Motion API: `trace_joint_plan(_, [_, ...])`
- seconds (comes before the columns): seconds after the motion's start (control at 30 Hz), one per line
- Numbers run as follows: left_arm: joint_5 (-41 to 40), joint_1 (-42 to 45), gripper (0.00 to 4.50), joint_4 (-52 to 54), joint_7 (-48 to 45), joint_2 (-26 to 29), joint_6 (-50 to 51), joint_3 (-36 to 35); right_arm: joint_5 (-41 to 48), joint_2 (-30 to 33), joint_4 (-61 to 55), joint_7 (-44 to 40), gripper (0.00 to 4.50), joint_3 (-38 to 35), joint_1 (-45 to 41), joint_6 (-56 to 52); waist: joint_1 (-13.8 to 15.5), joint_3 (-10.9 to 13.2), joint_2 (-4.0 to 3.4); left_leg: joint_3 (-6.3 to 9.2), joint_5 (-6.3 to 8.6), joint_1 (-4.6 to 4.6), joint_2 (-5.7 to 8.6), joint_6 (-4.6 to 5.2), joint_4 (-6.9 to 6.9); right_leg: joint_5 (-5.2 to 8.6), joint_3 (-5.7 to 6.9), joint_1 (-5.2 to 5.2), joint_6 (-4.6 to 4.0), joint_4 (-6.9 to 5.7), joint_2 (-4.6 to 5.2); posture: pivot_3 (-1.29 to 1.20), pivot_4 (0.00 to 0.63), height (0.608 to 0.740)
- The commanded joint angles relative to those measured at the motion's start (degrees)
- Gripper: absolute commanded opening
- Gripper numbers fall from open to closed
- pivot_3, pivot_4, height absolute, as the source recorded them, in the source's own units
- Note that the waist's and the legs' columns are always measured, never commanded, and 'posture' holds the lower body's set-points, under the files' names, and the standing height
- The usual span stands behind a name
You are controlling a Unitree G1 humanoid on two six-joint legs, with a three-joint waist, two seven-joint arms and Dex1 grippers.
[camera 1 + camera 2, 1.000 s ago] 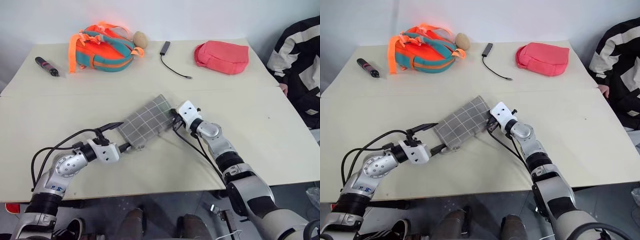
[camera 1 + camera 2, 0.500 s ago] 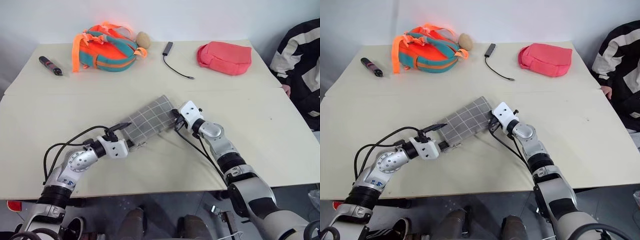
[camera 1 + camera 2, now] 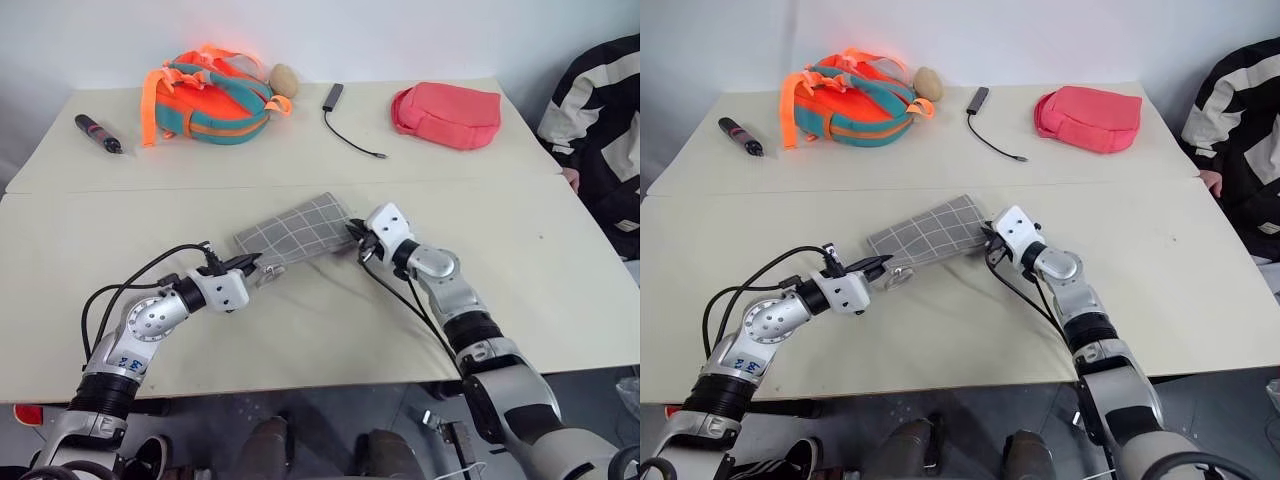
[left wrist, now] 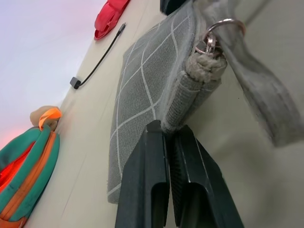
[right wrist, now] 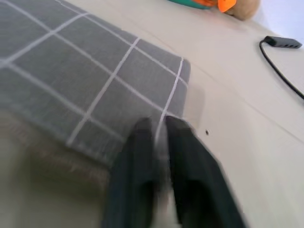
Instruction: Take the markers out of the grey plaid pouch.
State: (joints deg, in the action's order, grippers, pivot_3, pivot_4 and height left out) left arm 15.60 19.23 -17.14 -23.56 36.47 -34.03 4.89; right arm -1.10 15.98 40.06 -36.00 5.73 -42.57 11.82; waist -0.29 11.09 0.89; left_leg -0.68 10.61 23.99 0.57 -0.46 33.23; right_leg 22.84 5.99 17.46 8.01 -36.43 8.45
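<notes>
A: Start at the far left. What's there?

B: A thick black pen-like tool with red markings (image 3: pixel 95 132) lies at the table's (image 3: pixel 560 280) back left corner. Next along the back edge is the orange-and-teal backpack (image 3: pixel 208 95) with a small tan stuffed toy (image 3: pixel 284 78) touching its right side.

A: And nearer the front?

B: The left gripper (image 4: pixel 167 137) is pinched together on the near-left end of the grey plaid pouch (image 3: pixel 296 231), clamping the fabric just below the zip's metal ring pull (image 4: pixel 219 31). A grey strap (image 4: pixel 259 97) hangs from that ring above the tabletop.

A: Where is the pouch?

B: Over the middle of the table, its near edge held up, slanted, its left end nearer the front and its right end farther back. I see no opening in it and no markers.

A: The other end?

B: The right gripper (image 3: pixel 357 238) sits at the pouch's right corner. Its fingers (image 5: pixel 134 156) stand slightly apart over the edge of the fabric; whether they grip it I cannot tell.

A: Further right?

B: A black cable with a small dongle (image 3: pixel 345 118) lies at the back centre, then the pink pouch (image 3: pixel 446 113). A person's black-and-white sleeve (image 3: pixel 595 110) shows at the right edge.
</notes>
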Motion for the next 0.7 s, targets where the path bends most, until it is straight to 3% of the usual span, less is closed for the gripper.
trace_joint_plan(0.03, [1.57, -1.98, 0.0, 1.43, -0.77, -0.58, 0.97, 2.24, 9.2, 2.18, -14.54, -5.85, 1.94, -3.89, 2.77, -11.1, 0.07, 0.0, 0.0, 0.0, 0.0, 0.01, 0.0, 0.0, 0.0, 0.0, 0.0, 0.0, 0.0, 0.01, 0.0, 0.0, 0.15, 0.74])
trace_joint_plan(0.17, [1.66, -1.74, 0.0, 4.36, -0.6, -1.77, 3.36, 2.45, 21.5, 5.61, -34.1, -13.58, 3.27, -3.61, 10.63, -31.81, 0.4, 0.0, 0.0, 0.01, 0.02, 0.02, -0.02, 0.03, 0.01, 0.0, 0.0, 0.0, 0.0, 0.01, 0.0, 0.0, 0.15, 0.74])
trace_joint_plan(0.27, [2.15, -1.57, 0.0, 6.55, -0.36, -2.72, 4.99, 2.73, 24.73, 6.67, -42.77, -13.44, 4.24, -2.38, 16.54, -39.62, 0.65, -0.06, 0.09, 0.04, 0.11, 0.03, -0.02, 0.1, 0.07, 0.0, 0.03, -0.04, 0.0, 0.02, 0.01, 0.0, 0.15, 0.74])
trace_joint_plan(0.43, [1.45, -0.67, 0.0, 10.57, -1.33, -4.01, 8.36, 2.97, 23.85, 2.68, -49.71, -7.73, 4.24, 2.28, 24.38, -44.8, 0.88, -0.06, 0.09, 0.0, 0.13, 0.09, -0.01, 0.1, 0.09, 0.0, 0.02, 0.01, 0.01, 0.08, 0.02, 0.0, 0.15, 0.74])
trace_joint_plan(0.7, [1.87, -0.2, 0.0, 14.08, -2.08, -5.13, 11.05, 3.9, 21.49, -5.22, -48.23, -0.4, 4.24, 5.1, 23.88, -44.5, 0.31, -0.06, 0.11, -0.02, 0.14, 0.09, -0.07, 0.05, 0.07, 0.0, 0.01, 0.09, 0.01, 0.02, -0.04, 0.0, 0.15, 0.74])
